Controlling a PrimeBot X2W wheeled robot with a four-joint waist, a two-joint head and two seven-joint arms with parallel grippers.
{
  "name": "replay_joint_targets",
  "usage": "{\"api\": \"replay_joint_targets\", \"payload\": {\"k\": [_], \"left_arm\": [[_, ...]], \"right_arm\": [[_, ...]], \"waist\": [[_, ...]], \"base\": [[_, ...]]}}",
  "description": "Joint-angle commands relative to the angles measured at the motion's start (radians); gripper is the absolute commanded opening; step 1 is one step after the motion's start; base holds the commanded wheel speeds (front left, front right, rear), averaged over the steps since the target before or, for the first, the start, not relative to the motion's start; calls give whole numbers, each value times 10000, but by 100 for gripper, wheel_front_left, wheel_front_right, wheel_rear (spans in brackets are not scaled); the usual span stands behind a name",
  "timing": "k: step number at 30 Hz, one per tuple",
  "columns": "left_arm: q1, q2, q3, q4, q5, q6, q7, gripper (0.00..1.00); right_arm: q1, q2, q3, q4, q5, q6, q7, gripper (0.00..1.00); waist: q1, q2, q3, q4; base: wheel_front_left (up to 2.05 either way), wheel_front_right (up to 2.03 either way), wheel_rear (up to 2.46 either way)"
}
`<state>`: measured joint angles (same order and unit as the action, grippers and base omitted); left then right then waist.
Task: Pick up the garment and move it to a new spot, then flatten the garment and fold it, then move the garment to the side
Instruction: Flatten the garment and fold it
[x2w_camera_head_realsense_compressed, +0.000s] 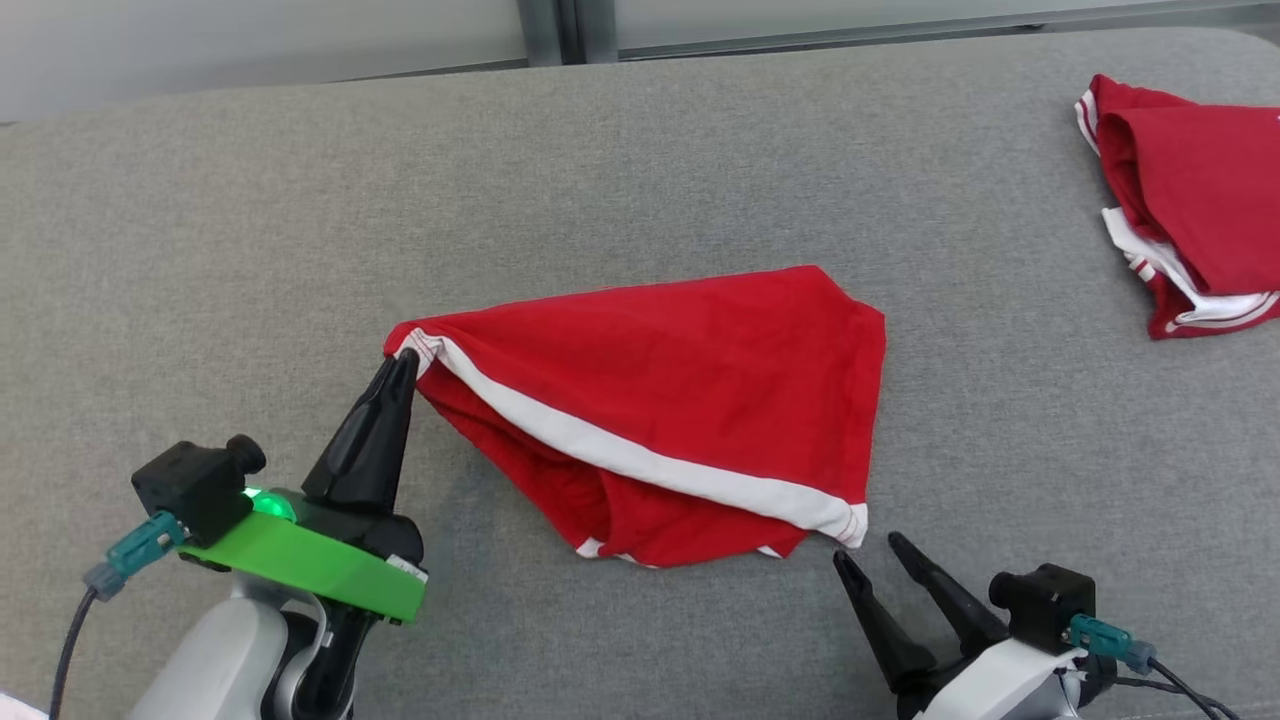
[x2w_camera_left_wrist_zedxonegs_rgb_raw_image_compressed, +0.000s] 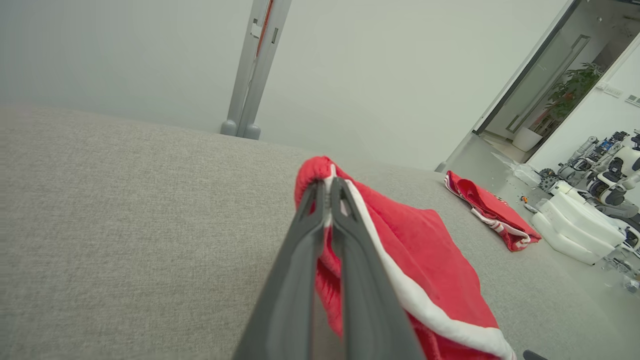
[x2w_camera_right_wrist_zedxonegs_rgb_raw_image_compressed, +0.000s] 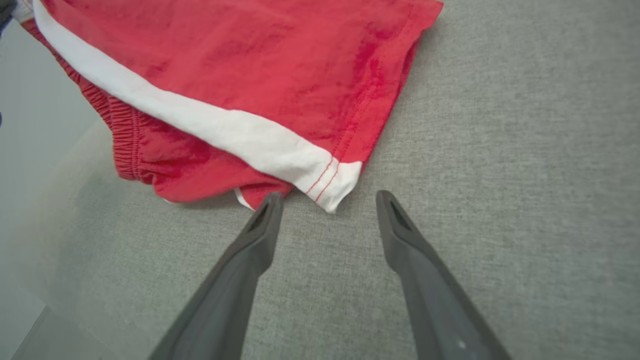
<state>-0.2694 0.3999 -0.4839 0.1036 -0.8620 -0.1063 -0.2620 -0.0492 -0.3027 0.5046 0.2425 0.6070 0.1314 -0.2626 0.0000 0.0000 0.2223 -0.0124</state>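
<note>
White-striped red cloth shorts (x2w_camera_head_realsense_compressed: 700, 380) lay on the grey fabric cushion (x2w_camera_head_realsense_compressed: 300, 230), one corner inside the left gripper (x2w_camera_head_realsense_compressed: 405, 358), another just ahead of the right gripper (x2w_camera_head_realsense_compressed: 868, 548); well beyond it sat a red-and-white folded garment (x2w_camera_head_realsense_compressed: 1190, 190).

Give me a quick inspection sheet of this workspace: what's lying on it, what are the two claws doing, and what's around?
Surface: grey fabric surface, flat.
Job's things: red shorts with a white stripe, mid-surface, partly spread, left corner raised.
Clutter: second red garment, heaped at the far right edge.
Grippers: left gripper shut on the shorts' left corner; right gripper open, tips beside the white lower-right corner, contact unclear.
Cables: dark cable with a teal plug at each wrist camera, off the cloth.
Surroundings: pale wall, grey post; potted plant and robot parts off to one side.
</note>
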Motion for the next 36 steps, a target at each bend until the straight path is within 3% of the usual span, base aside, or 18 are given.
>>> {"api": "replay_joint_targets", "payload": {"k": [1,8,12,14,15,24,31,36], "left_arm": [[89,-68,35,74,134,-86,-28,0],[-141,-312,-43,280,376,-203,-30,0],[-208,-363,-164,408,428,-242,-32,0],[-205,-346,-200,478,439,-239,-30,0],[-205,-337,-193,504,447,-241,-32,0],[-199,-222,-178,526,514,-258,-32,0],[-1192,449,-706,-327,398,-252,386,0],[-2972,1077,-1147,-1161,242,-253,1406,0]], "right_arm": [[-116,-116,160,131,203,-17,-27,75],[-311,-327,374,282,324,-17,-27,70],[-429,-387,380,283,167,-17,-27,45],[-419,-418,327,243,113,-17,-27,21],[-416,-434,262,182,26,-17,-27,0],[-228,-560,-310,-458,-402,-17,-27,0],[-770,-879,-2334,-1633,-992,-17,-27,0],[-2521,-1182,-3341,-2352,-619,-17,-27,0]], "waist": [[0,0,220,300],[0,0,309,566],[0,0,350,639],[0,0,334,662],[0,0,323,664],[0,0,172,492],[0,0,225,154],[0,0,653,-198]], "base": [[0,0,0],[0,0,0],[0,0,0],[0,0,0],[0,0,0],[0,0,0],[0,0,0],[0,0,0]]}}
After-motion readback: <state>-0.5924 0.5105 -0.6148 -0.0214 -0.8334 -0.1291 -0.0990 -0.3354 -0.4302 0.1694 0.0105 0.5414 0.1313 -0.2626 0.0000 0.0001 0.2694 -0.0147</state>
